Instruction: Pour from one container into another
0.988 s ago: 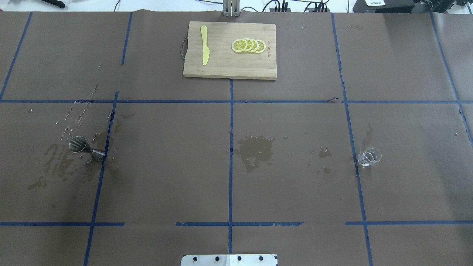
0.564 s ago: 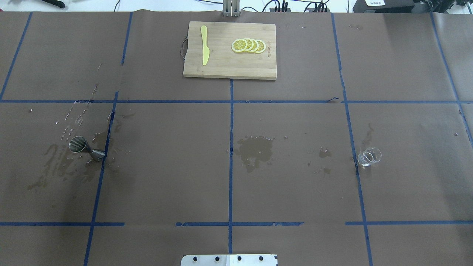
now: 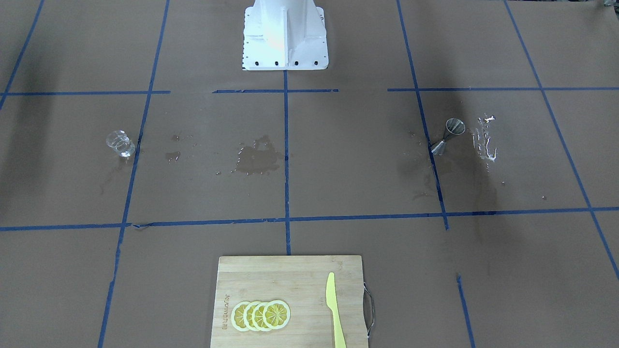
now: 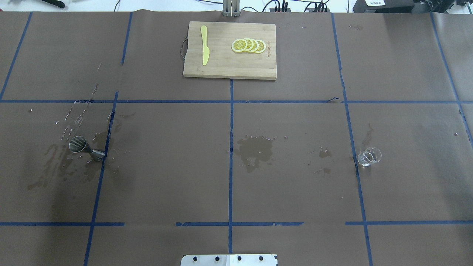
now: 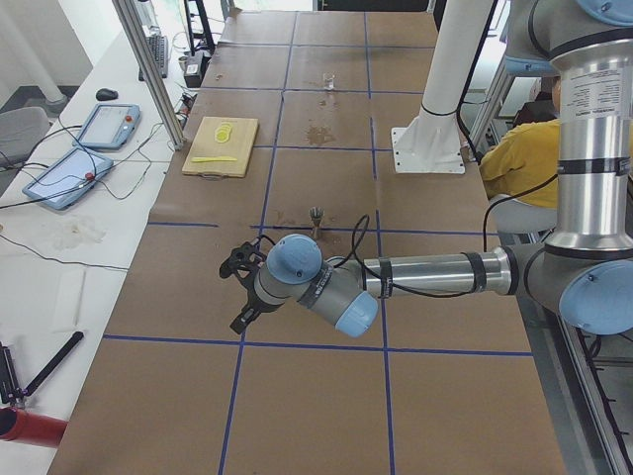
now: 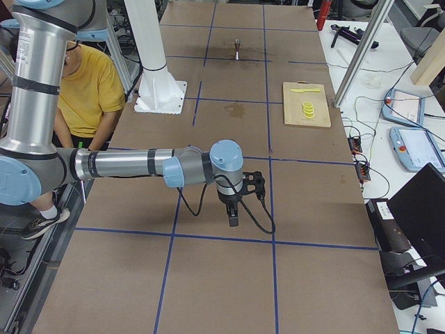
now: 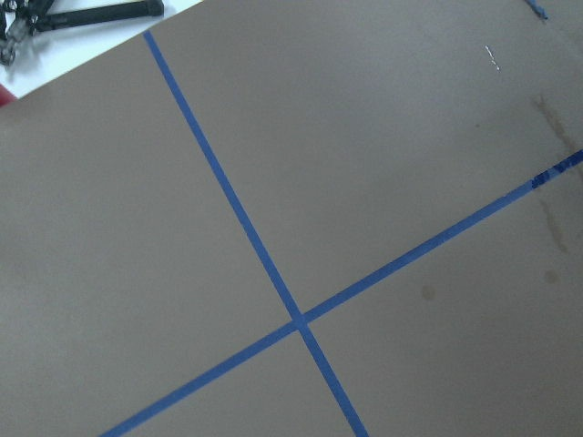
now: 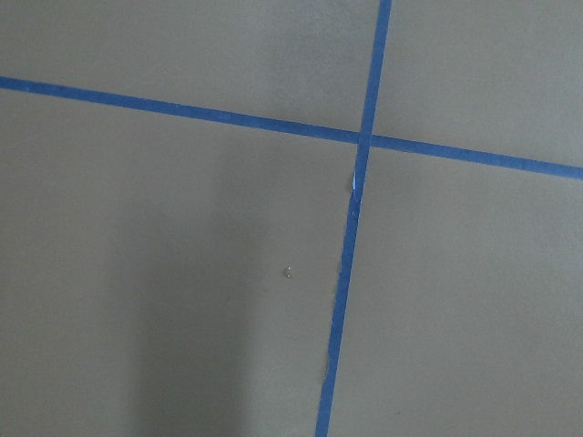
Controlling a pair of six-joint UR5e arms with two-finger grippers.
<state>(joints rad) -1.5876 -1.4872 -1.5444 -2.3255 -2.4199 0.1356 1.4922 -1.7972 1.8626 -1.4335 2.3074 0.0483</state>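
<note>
Progress: pour not begun, I judge | jigger [image 4: 82,146] and glass [image 4: 369,156] stand well apart, unheld | left pincer [image 5: 248,317], right pincer [image 6: 239,207]: opening cannot tell | wet patches [image 4: 255,149] on surface [image 4: 166,177]

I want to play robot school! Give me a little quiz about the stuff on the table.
1. True or false: the glass stands on the cutting board.
2. What lies on the board beside the lemon slices? A) spoon B) knife C) fork
3. Fill in: the metal cup is on the robot's ____ side.
Key: 1 false; 2 B; 3 left.
</note>
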